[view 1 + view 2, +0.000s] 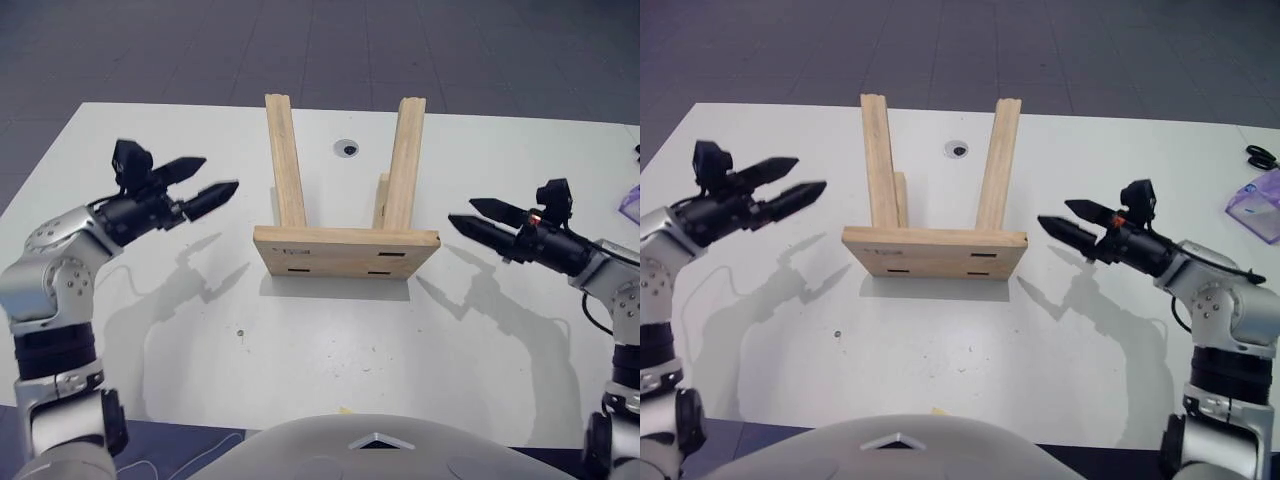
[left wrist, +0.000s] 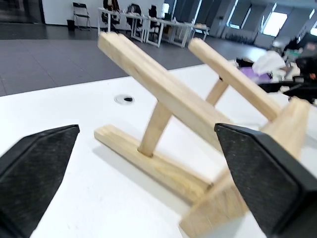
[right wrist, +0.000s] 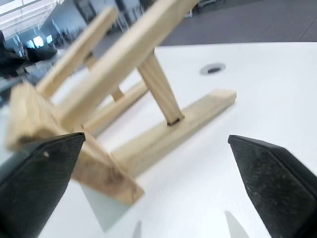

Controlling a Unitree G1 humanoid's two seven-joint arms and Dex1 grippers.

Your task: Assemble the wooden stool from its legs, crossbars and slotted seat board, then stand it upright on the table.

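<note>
Bright overhead light is washing the white table (image 1: pixel 300 340) evenly; the stool (image 1: pixel 345 252) is casting a thin soft shadow (image 1: pixel 330 290) toward 6 o'clock. Bkgd windows (image 2: pixel 275 22) are glaring.

We see a white table (image 1: pixel 320 350) with the stool (image 1: pixel 345 252) lying on its side in the middle. A purple bag (image 1: pixel 1255 205) sits at its right edge.

The seat board (image 1: pixel 345 252) hides the lower legs; a purple thing (image 1: pixel 1257 205) is cut off at the edge.
</note>
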